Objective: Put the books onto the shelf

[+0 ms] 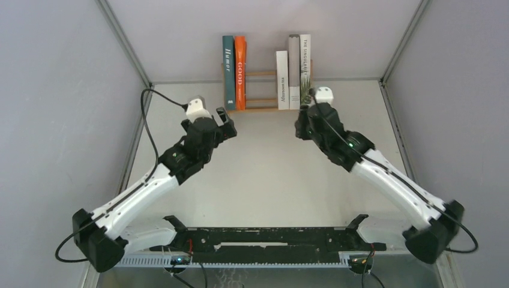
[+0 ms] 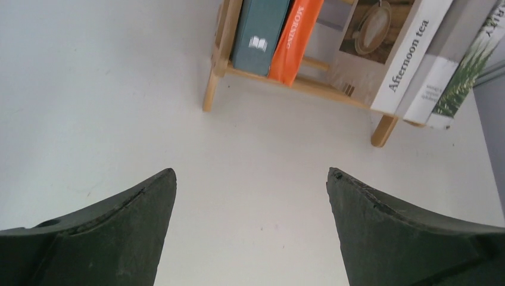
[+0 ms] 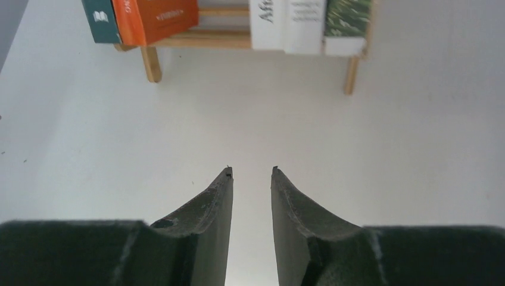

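Evidently all five books [image 1: 282, 72] stand upright on the shelf [image 1: 261, 101]: teal "Humor" [image 1: 228, 69] and orange "GOOD" [image 1: 240, 72] at its left end, white "Afternoon tea" [image 1: 282, 87], a grey book [image 1: 293, 66] and "The Singularity" [image 1: 305, 57] at its right, bare slats between. Task looks finished: left hand [image 2: 250, 174] gapes wide and empty, right hand [image 3: 252, 171] is narrowly parted and empty, both near the shelf front, so the next move only calls for a clean retreat. White worktop [image 1: 264, 174], pale enclosure walls [image 1: 60, 90] around.

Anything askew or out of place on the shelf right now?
Nothing stands out. The teal book and orange book stand upright at the left end of the shelf, the Afternoon tea book, grey book and Singularity book at its right, with a gap between.
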